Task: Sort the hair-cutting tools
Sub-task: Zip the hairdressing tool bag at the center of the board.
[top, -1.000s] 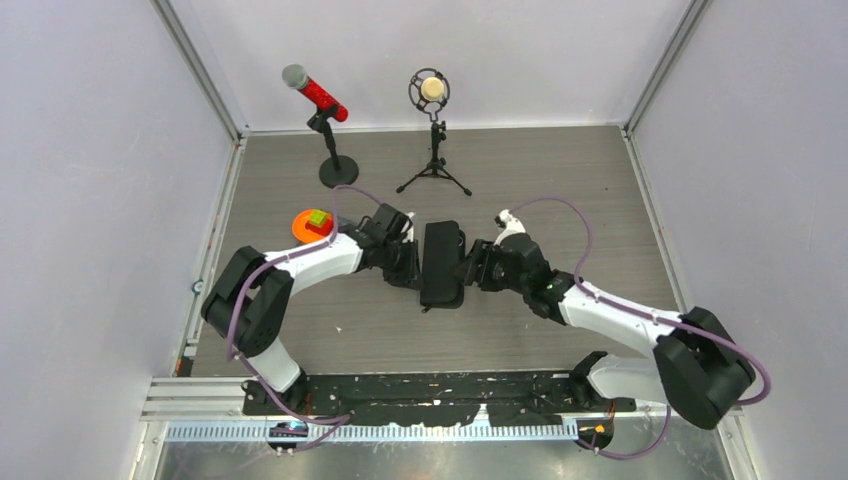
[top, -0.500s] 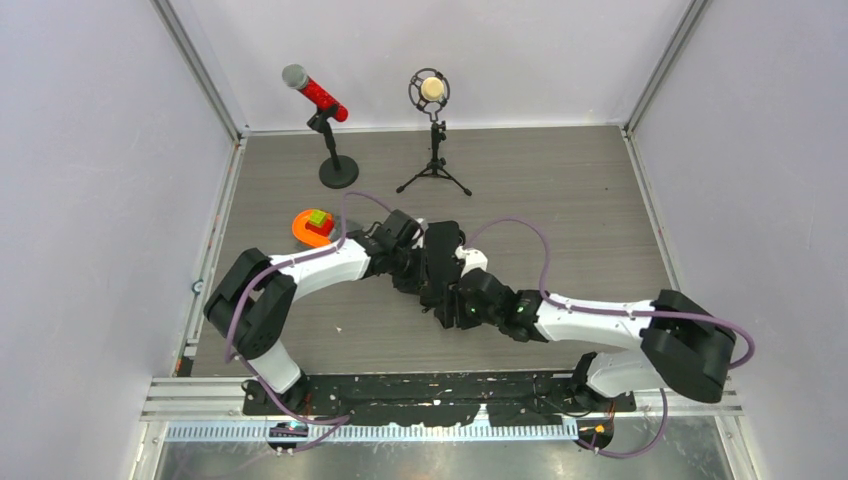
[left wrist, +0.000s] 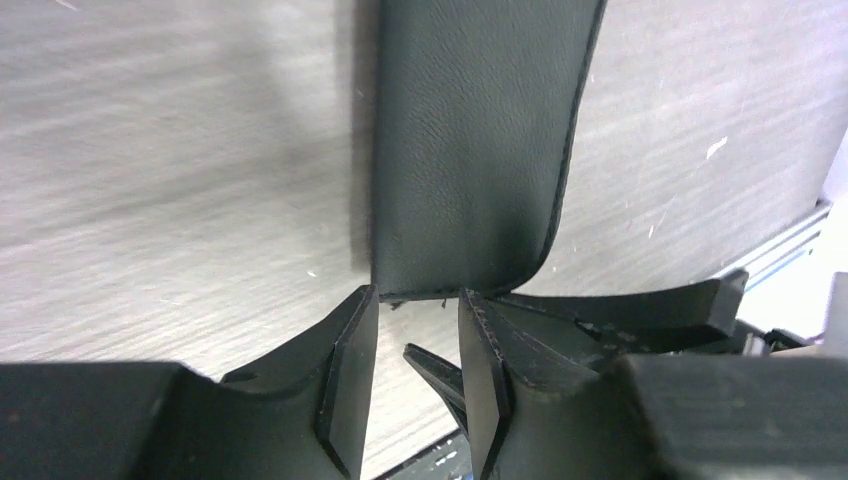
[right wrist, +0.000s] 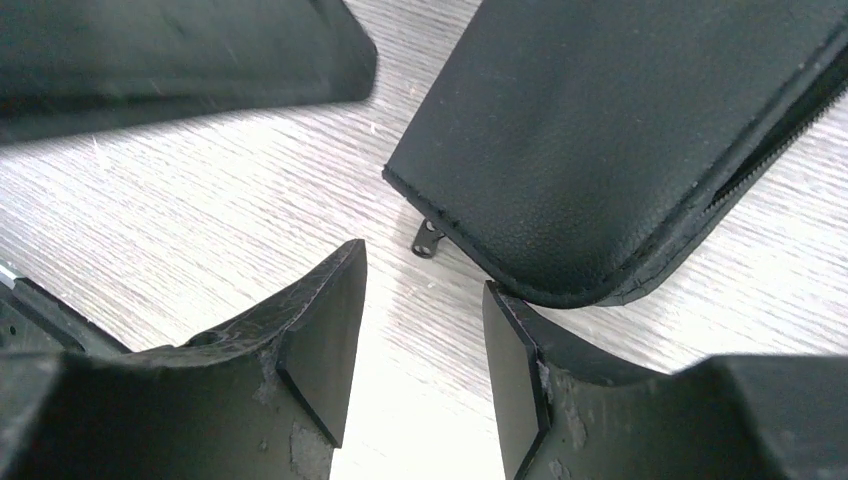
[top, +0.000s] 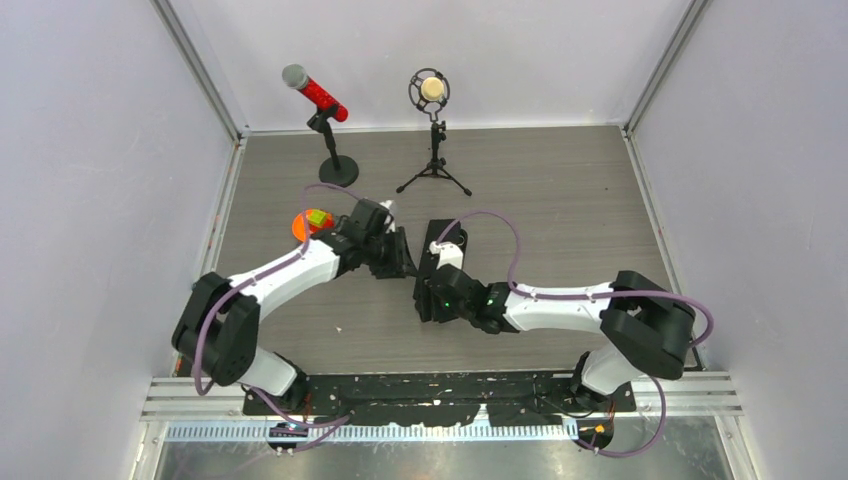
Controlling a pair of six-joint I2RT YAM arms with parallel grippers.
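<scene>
Left pincer (left wrist: 417,300) and right pincer (right wrist: 422,266) agape; zip case (right wrist: 600,120) half out of frame.

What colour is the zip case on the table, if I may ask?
The zip case is black, finely grained; the right wrist view shows it best.

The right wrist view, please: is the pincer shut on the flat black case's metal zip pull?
No, the right pincer is open, and the metal zip pull of the flat black case lies free ahead.
</scene>
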